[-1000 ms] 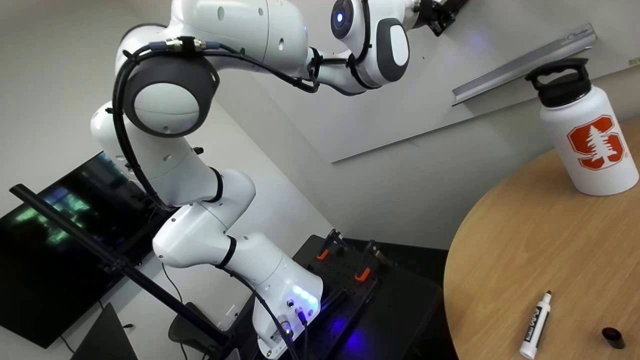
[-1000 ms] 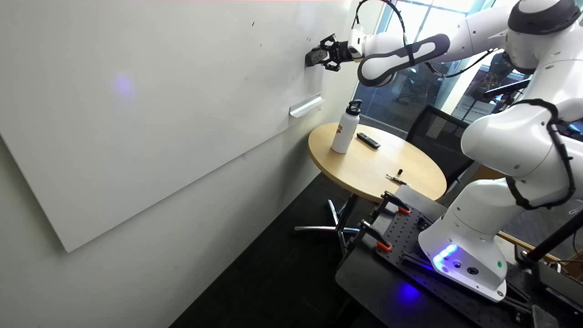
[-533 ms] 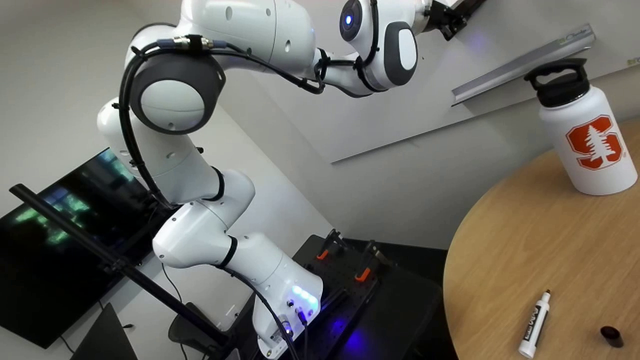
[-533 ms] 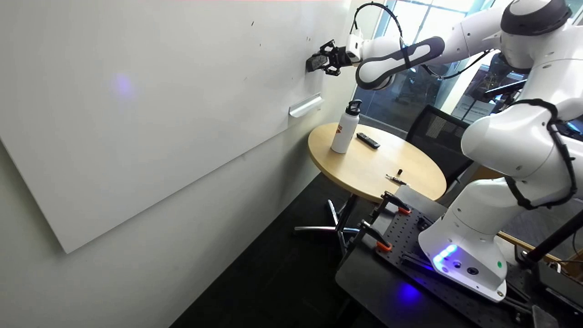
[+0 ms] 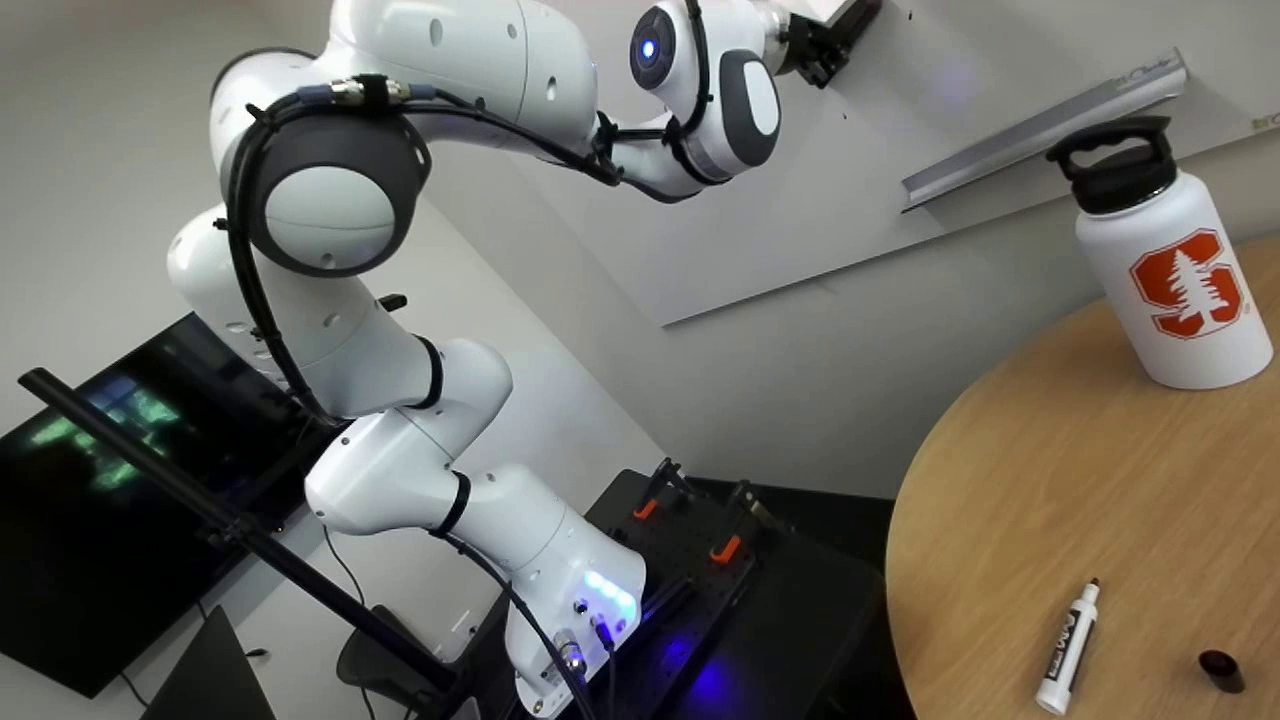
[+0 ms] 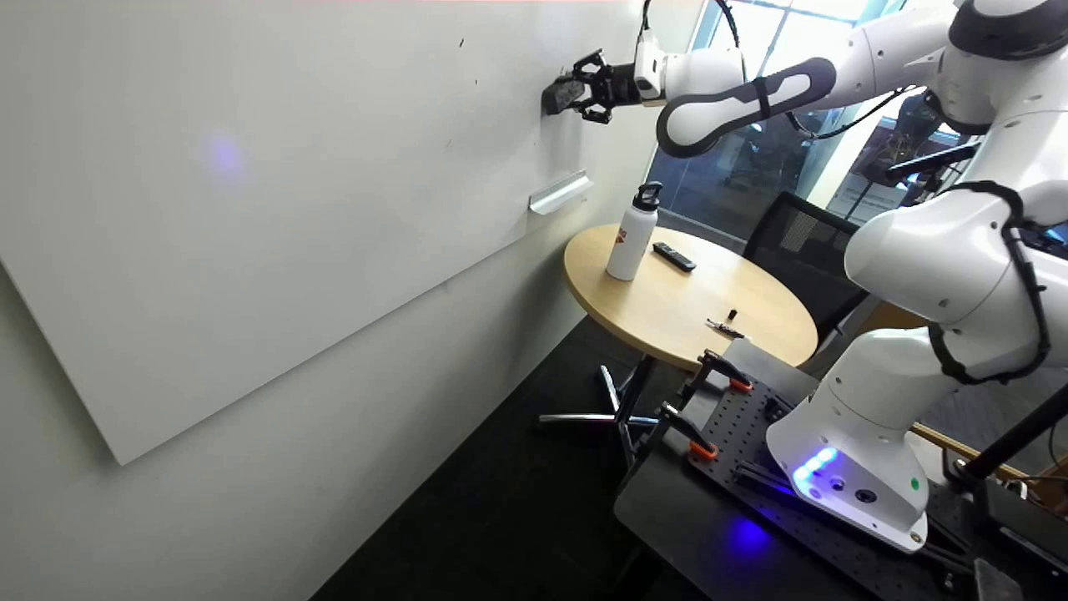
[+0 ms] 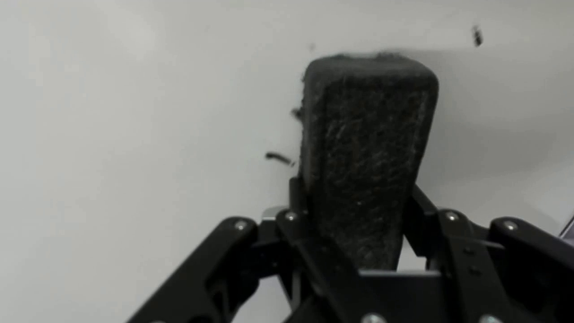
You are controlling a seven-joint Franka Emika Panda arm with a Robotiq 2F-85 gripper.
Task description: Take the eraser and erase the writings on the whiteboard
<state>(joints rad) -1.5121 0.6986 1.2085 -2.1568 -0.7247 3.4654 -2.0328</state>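
My gripper [image 7: 358,202] is shut on the black eraser [image 7: 367,134], a finger on each long side. The eraser's far end is at the whiteboard [image 7: 134,134]; I cannot tell how firmly it touches. In the exterior views the gripper [image 6: 586,87] and eraser [image 6: 561,96] are high on the whiteboard [image 6: 292,209], near its window-side end. Short dark writings [image 7: 279,158] lie just left of the eraser in the wrist view, and another stroke [image 7: 477,36] is at upper right. Small strokes also show in an exterior view [image 6: 461,42]. The eraser hides the board behind it.
A grey tray rail [image 6: 559,193] juts from the board below the gripper. A round table [image 5: 1000,450] holds a white bottle [image 5: 1170,270], a marker [image 5: 1068,650], its cap [image 5: 1221,671] and a remote [image 6: 674,257]. A chair [image 6: 801,242] stands behind the table.
The gripper with the eraser first shifts slightly down and toward the window side, then back up and left along the board. A small dark mark now shows where the gripper was.
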